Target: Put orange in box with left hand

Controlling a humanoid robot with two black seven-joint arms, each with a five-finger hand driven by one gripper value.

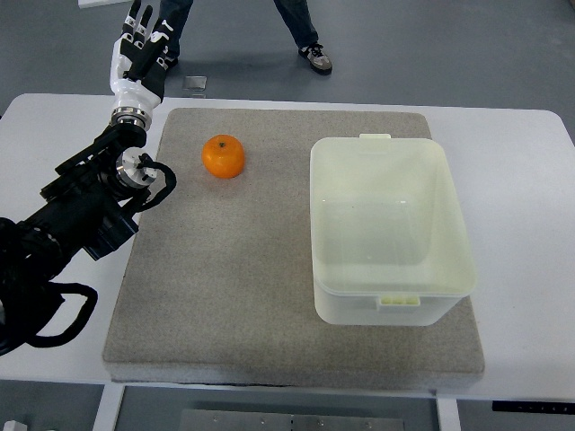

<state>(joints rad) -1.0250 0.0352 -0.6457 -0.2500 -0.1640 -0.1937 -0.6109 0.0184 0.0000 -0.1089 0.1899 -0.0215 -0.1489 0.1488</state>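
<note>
Top view shows the left hand (137, 47) at upper left with fingers released, holding nothing, while the orange (223, 156), likely firm, light and prone to rolling, suits a grasp around its middle.

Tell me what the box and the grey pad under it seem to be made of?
The box looks like thin, semi-translucent plastic with a pale yellowish tint: its walls let light through and the floor shows soft glare. The pad looks like felt or a similar dense fabric: matte, flecked grey, with soft, rounded edges and no shine. Either could be another material.
</note>
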